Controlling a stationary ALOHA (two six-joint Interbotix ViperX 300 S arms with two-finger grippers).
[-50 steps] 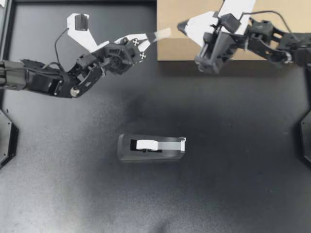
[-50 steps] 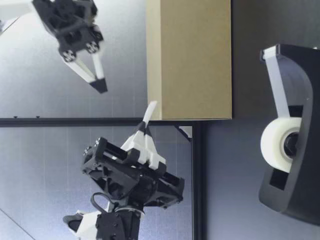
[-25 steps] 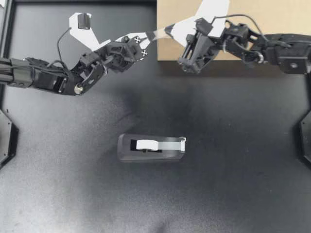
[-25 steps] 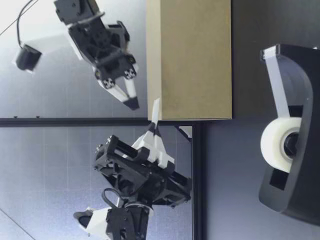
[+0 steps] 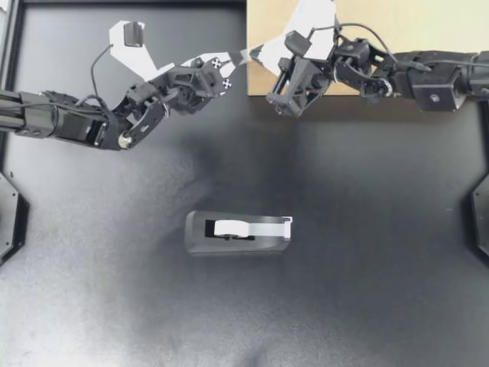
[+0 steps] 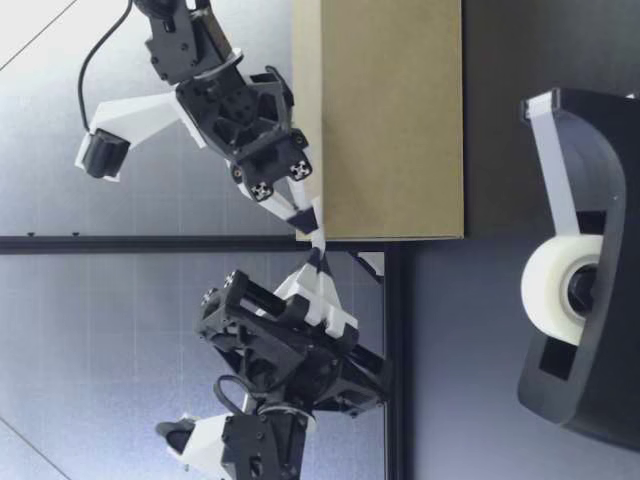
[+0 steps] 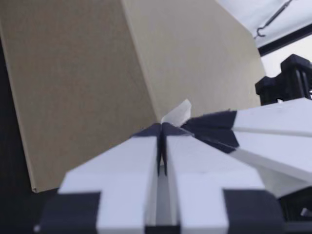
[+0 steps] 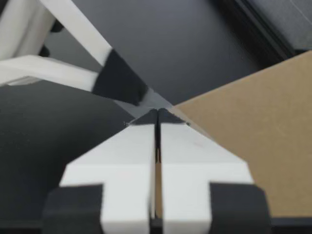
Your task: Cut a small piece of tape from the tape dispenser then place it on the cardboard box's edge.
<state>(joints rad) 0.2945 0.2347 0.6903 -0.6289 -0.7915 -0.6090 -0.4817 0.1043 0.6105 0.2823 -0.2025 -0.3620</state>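
Note:
At the cardboard box's [image 5: 428, 23] near left corner, my left gripper [image 5: 235, 63] is shut on a short strip of tape [image 5: 243, 58]. My right gripper [image 5: 249, 55] is shut too, its tips meeting the strip's free end; whether it pinches the strip is hidden. The low view shows the left gripper [image 6: 315, 258] and right gripper [image 6: 308, 215] tip to tip above the box's [image 6: 380, 120] top corner, the tape [image 6: 316, 238] between them. In the left wrist view the tape [image 7: 178, 113] pokes past my gripper [image 7: 161, 127] against the box edge [image 7: 83, 87].
The black tape dispenser [image 5: 238, 232] with its white roll sits mid-table, apart from both arms. In the low view the dispenser [image 6: 585, 300] is close to the camera. Both arms stretch along the table's far side. A black frame rail runs along the table's left edge.
My right arm swung toward the left along the box front and came down until its tips met the tape. My left gripper edged closer to the box corner, still holding the strip.

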